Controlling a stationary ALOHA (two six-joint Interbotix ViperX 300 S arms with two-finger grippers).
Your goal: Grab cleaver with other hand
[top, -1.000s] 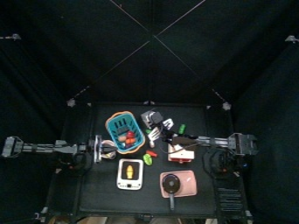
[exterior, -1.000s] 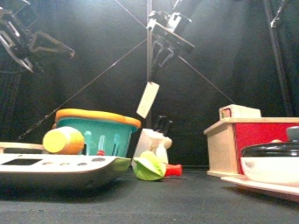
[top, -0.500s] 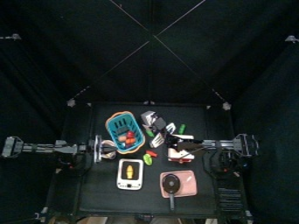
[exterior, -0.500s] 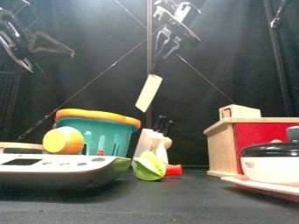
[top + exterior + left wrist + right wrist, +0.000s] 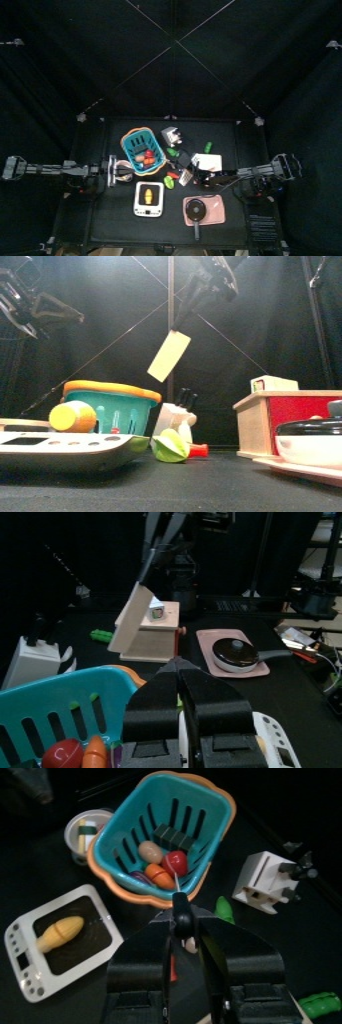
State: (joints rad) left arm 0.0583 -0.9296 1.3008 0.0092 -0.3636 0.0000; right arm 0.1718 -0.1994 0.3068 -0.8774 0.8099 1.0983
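My right gripper hangs high over the middle of the table, shut on the handle of a cleaver. The cleaver's cream blade hangs below it, tilted, in the air above the basket and the knife block. In the right wrist view the jaws pinch the thin handle, with the blade edge-on. In the top view this gripper is over the table's middle. My left gripper is shut and empty, held high at the left. Its wrist view shows the hanging cleaver some way ahead.
A teal basket with an orange rim holds toy food. A white scale lies in front of it. A white knife block, a green vegetable, a wooden box with a red front and a lidded pan stand below.
My right gripper has carried the cleaver nearer the table's front; the blade now hangs more tilted. The left arm has not moved.
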